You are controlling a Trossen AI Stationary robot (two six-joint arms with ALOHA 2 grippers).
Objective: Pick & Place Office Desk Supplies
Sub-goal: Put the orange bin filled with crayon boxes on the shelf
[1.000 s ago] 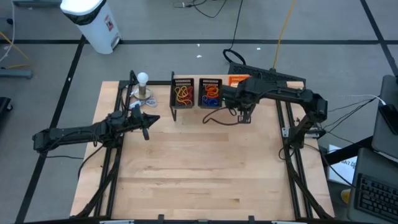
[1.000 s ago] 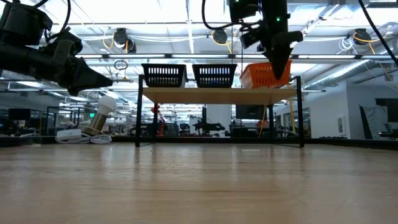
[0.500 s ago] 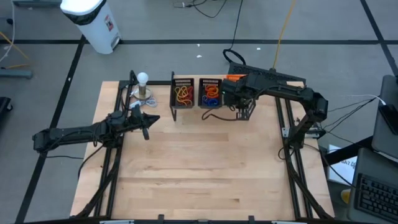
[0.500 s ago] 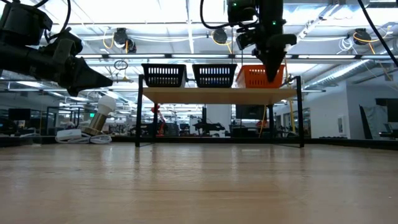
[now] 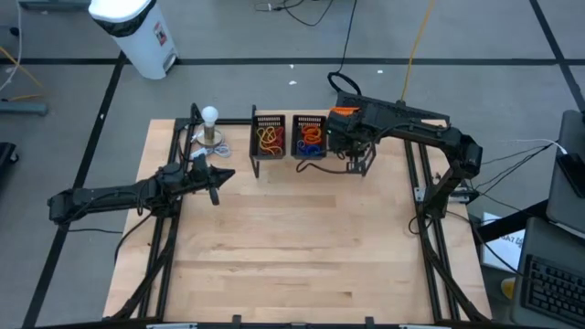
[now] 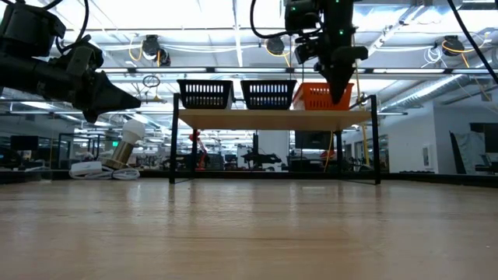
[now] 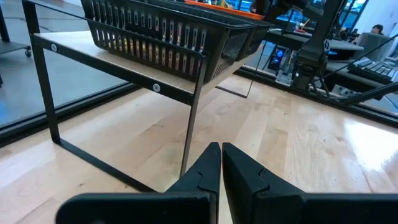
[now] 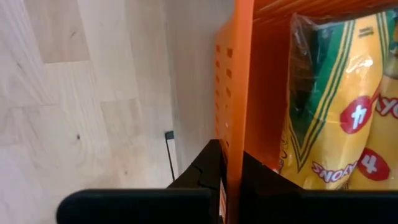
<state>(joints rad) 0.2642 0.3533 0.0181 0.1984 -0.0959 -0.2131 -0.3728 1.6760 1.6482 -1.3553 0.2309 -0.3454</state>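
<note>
My right gripper points down at the orange tray on the small raised shelf, its fingers closed on one of the tray's walls. Yellow crayon packets lie inside that tray. Beside it, two black mesh trays hold rubber bands. My left gripper is shut and hovers above the table to the left of the shelf, touching nothing. My right gripper pinches the orange tray's side wall, one finger outside it and the other inside. The fingers come from above, pointing down. In the low view the tray stands on the shelf top.
A white light bulb on a small stand sits at the table's far left, beyond my left gripper. The shelf's black metal legs stand on the wooden table. Black arm frames run along both sides of the table.
My right gripper has moved toward the table's far edge and a little to the left, staying closed on the orange tray's wall. The tray has slid with it along the shelf toward the black mesh trays.
</note>
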